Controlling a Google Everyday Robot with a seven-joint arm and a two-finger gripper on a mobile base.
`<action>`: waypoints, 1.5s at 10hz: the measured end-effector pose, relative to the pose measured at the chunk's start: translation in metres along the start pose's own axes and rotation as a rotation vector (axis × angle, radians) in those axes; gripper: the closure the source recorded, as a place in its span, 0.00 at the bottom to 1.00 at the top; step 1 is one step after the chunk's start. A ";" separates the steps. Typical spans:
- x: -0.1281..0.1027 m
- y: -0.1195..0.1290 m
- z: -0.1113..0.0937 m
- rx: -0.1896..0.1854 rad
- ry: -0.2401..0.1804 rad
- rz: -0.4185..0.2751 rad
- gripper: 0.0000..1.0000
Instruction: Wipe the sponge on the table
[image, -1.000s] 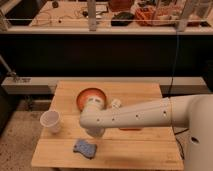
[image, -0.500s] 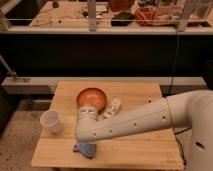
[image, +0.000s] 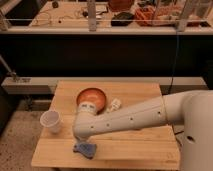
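Note:
The sponge (image: 85, 149), a small flat blue-grey pad, lies near the front left of the light wooden table (image: 142, 146). My white arm reaches in from the right across the tabletop. Its wrist bends down right over the sponge. The gripper (image: 81, 140) points down at the sponge's upper left edge and is mostly hidden by the wrist. Whether it touches the sponge cannot be made out.
An orange bowl (image: 92, 98) sits at the table's middle back, with a white oblong bottle-like object (image: 115, 105) just to its right. A white cup (image: 51, 121) stands at the left edge. Behind the table runs a dark shelf and a cluttered workbench (image: 100, 15).
The arm's end has swung left and dropped from above the table's middle down onto the sponge. The sponge has barely shifted.

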 end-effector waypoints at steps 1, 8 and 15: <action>0.000 -0.001 0.007 0.000 -0.026 -0.031 0.22; -0.036 -0.006 0.045 0.021 -0.110 -0.090 0.22; -0.043 -0.001 0.033 -0.001 -0.080 -0.020 0.28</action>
